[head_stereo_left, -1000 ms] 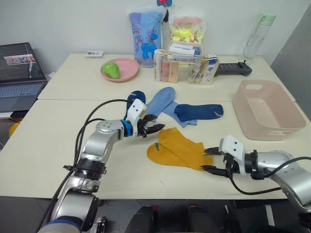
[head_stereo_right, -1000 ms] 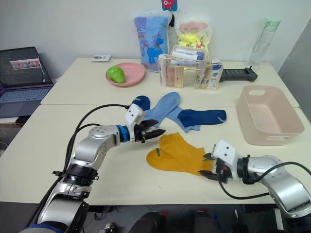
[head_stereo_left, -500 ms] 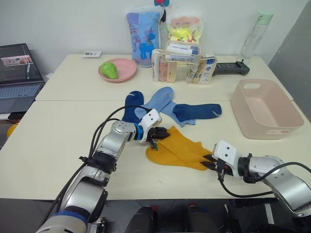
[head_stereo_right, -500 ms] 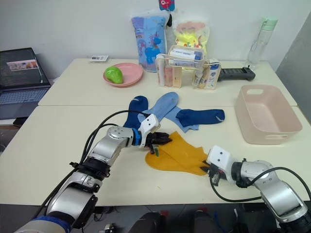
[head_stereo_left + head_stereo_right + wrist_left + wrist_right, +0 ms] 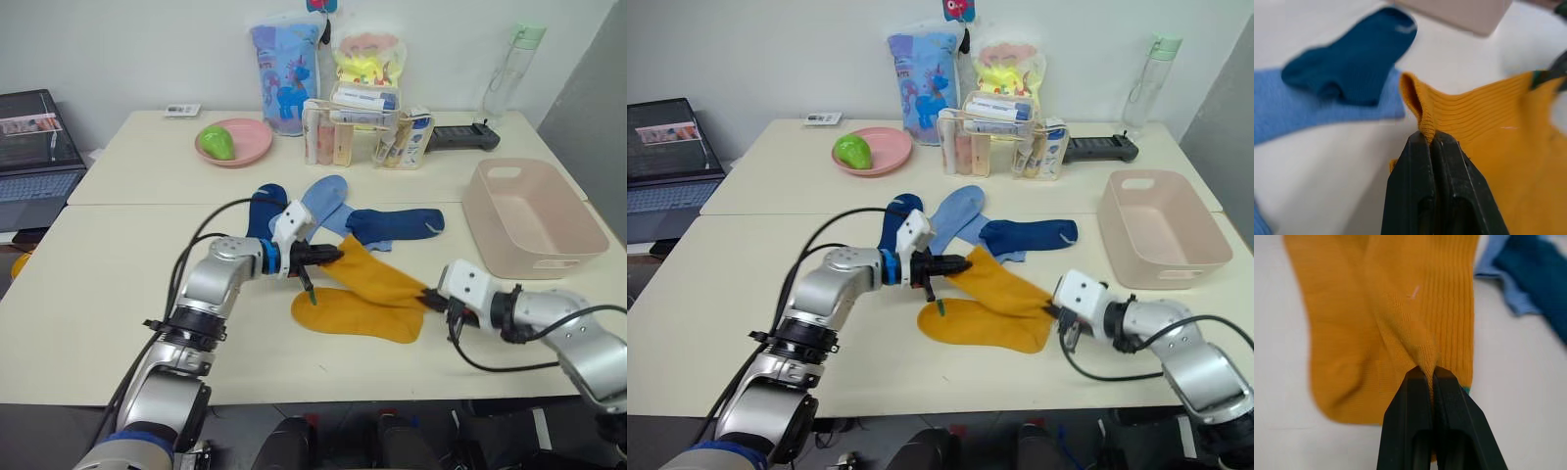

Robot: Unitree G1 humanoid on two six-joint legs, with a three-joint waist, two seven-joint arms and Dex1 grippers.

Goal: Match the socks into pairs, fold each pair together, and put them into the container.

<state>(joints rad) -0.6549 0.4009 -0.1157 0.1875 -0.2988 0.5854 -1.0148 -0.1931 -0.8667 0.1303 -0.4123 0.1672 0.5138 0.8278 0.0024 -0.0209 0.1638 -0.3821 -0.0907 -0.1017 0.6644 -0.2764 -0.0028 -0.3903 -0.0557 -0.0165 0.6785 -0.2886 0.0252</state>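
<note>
Centrally in the head views, a mustard yellow sock is stretched between two pincers, lifted at both ends above its twin, the second mustard sock, lying flat on the pale surface. The left pincer is pinched closed on one edge of the knit; the right pincer is clamped on the opposite edge. Holding both ends likely lets the robot lay this sock squarely over its mate before folding. Just above centre lie two navy socks and light blue socks, overlapping, so their exact count is hard to tell. The pink container sits at the right edge.
</note>
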